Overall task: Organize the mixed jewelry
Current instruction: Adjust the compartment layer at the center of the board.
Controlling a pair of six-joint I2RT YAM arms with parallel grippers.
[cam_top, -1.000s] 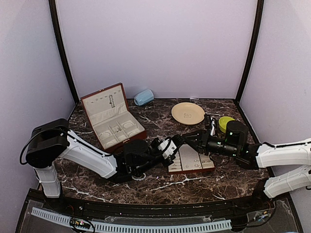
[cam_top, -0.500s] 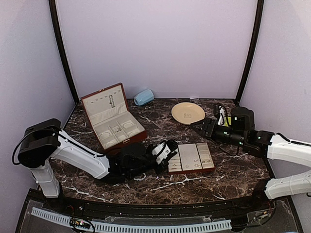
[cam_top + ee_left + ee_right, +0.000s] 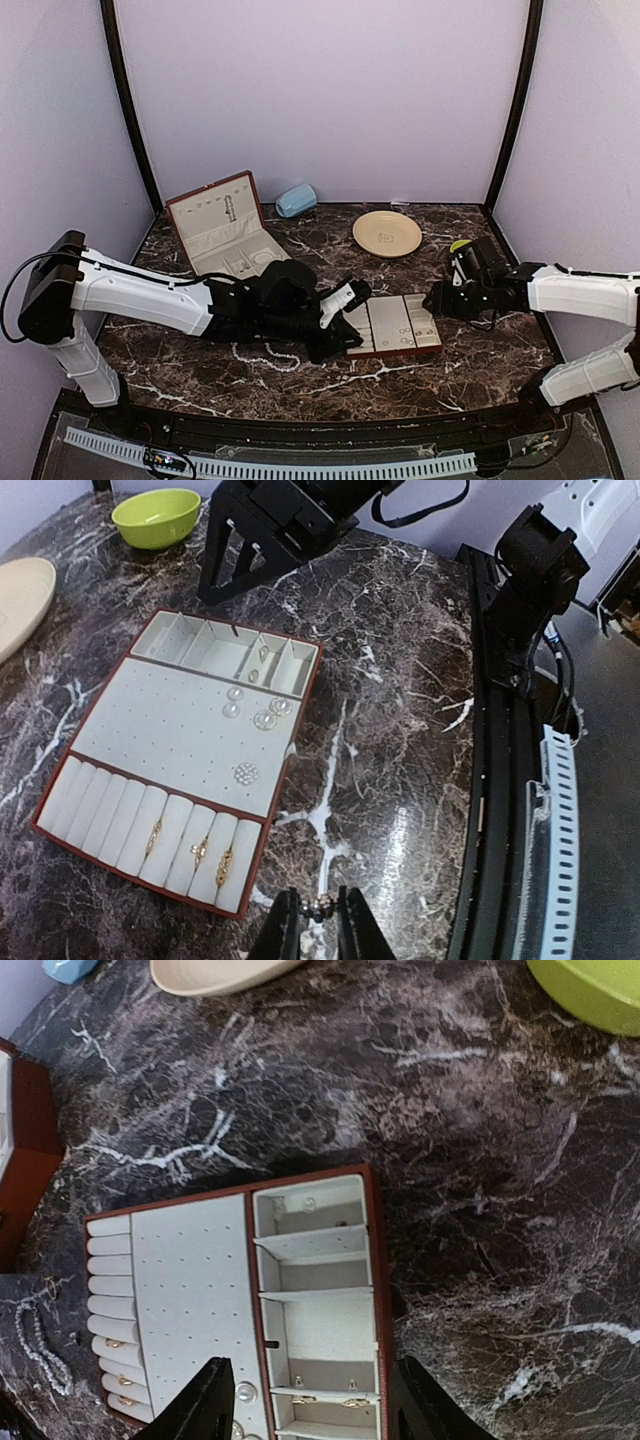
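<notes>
left gripper: fingers nearly pressed together, pinching a tiny jewelry piece between the tips; too small to tell if it's a ring or an earring. it sits low over the marble table, just off the ring-roll corner of the slotted tray

right gripper: fingers spread, nothing between them, hovering over the compartment end of the tray

tray contents:
- three gold rings seated in the ring rolls
- pearl studs clustered on the perforated middle panel, plus one sparkly stud nearer the rolls
- small drop earrings in one narrow compartment
- gold earrings in a compartment right under the right gripper

pearl strand lies loose on the table on the near side of the left arm, beside the tray, not in it; a few tiny bits next to it, can't resolve them

open red-brown jewelry box back left, partly behind the left arm. cream plate at the back, apart from the tray. green bowl behind the right wrist. light blue object against the back wall
</notes>
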